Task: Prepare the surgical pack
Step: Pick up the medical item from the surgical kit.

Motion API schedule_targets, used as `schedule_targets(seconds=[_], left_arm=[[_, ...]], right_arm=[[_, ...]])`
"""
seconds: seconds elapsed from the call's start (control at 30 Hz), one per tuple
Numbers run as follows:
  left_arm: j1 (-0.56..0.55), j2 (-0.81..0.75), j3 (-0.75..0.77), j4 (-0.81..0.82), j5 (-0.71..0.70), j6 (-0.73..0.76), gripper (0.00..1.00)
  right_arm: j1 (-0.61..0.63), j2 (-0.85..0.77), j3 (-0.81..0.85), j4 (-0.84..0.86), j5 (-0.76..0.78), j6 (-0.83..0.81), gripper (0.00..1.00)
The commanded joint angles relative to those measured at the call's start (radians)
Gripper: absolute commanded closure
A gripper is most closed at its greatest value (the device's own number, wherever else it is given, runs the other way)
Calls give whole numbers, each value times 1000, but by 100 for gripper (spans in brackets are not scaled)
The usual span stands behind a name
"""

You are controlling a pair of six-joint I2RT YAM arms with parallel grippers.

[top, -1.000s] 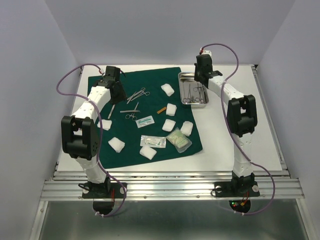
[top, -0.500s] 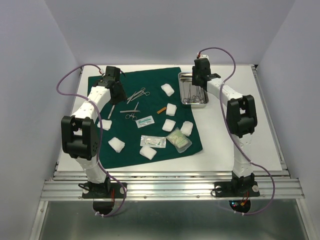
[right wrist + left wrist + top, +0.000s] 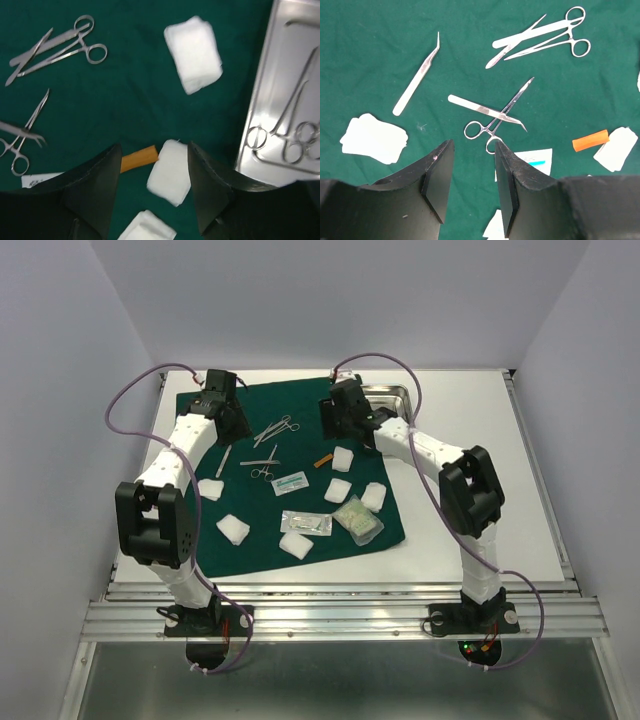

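The dark green drape (image 3: 250, 502) carries the pack's loose items. My left gripper (image 3: 227, 433) (image 3: 472, 150) hovers open over it with nothing between the fingers, just short of a pair of forceps (image 3: 496, 119) crossed by tweezers. More scissors and forceps (image 3: 545, 37) lie further off. My right gripper (image 3: 337, 435) (image 3: 155, 150) is open above a white gauze pad (image 3: 170, 172) and an orange cap (image 3: 139, 157), touching neither. The steel tray (image 3: 280, 75) (image 3: 393, 392) to its right holds forceps (image 3: 292, 125).
Several gauze pads (image 3: 295, 545) and sealed packets (image 3: 306, 523) are scattered over the near half of the drape. Curved tweezers (image 3: 417, 82) and a gauze pad (image 3: 372, 140) lie to the left of my left gripper. Bare white table (image 3: 480, 520) lies right of the drape.
The right arm swung left from over the tray to above the drape's right side, and its jaws spread apart. The left arm barely shifted.
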Motion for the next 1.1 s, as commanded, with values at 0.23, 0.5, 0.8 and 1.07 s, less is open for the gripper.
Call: schedule_targets(seconds=[0.23, 0.5, 0.8, 1.07], left_arm=[[4, -61, -14, 7, -13, -6, 51], [4, -66, -30, 10, -13, -9, 51], [4, -68, -31, 13, -12, -9, 51], [4, -71, -39, 16, -13, -4, 51]], right_arm=[[4, 39, -39, -63, -172, 290, 43], [13, 108, -9, -54, -220, 314, 48], [42, 169, 30, -68, -220, 336, 49], [43, 237, 91, -95, -198, 325, 49]])
